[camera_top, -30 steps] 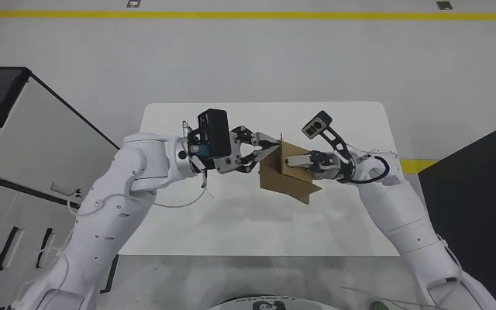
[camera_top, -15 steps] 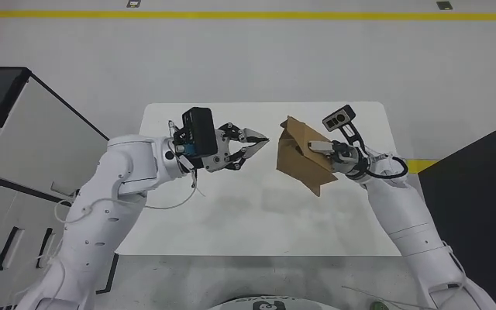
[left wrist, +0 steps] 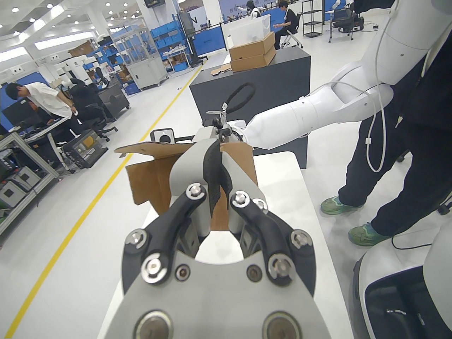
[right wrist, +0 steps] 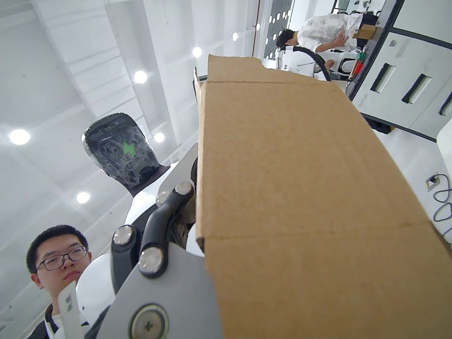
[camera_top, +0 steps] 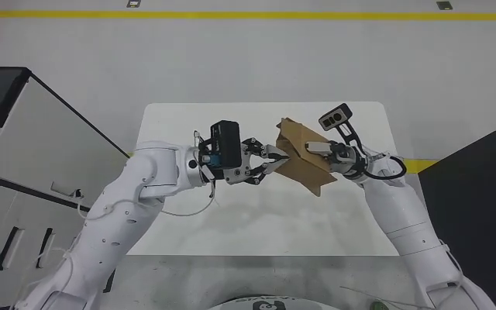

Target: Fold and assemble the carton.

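Over the white table (camera_top: 178,225), two grippers and one carton are counted: the left gripper (camera_top: 277,159), apart from it half a second ago, has been brought in already shut, its tips put against the carton (camera_top: 306,167), which is clamped at its other side by the right gripper (camera_top: 310,147).

surface: 1 white table (camera_top: 174,124) | corners: rounded | stands on: pale grey floor (camera_top: 248,62)
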Robot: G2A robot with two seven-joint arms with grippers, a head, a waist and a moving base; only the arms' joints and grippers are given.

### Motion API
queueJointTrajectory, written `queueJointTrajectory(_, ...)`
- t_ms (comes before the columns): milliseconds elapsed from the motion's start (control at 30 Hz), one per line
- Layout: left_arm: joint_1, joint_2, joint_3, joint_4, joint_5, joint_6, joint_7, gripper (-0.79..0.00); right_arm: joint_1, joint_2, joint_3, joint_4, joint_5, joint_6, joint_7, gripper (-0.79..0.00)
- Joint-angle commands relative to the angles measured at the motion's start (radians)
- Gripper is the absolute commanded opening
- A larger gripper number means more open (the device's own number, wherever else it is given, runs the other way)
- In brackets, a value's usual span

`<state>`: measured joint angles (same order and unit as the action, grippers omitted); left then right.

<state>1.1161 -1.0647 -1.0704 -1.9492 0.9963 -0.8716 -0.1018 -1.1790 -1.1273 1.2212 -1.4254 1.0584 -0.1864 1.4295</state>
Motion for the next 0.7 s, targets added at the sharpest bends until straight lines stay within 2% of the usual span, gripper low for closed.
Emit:
queueJointTrajectory(0, -0.006, -0.002, 0.01, 0.003, 0.0, 0.002, 0.002, -0.785, -0.002, -0.001, 0.003, -0.004, 0.001, 0.0, 0.005, -0.785)
queueJointTrajectory(333, -0.021, -0.011, 0.044, 0.009, -0.001, 0.011, 0.0, -0.785, -0.015, -0.003, 0.014, -0.026, 0.005, 0.01, 0.02, -0.785)
queueJointTrajectory(667, -0.017, -0.011, 0.028, 0.001, 0.003, 0.017, -0.006, -0.785, -0.031, -0.002, 0.037, -0.042, -0.002, 0.016, 0.027, -0.785)
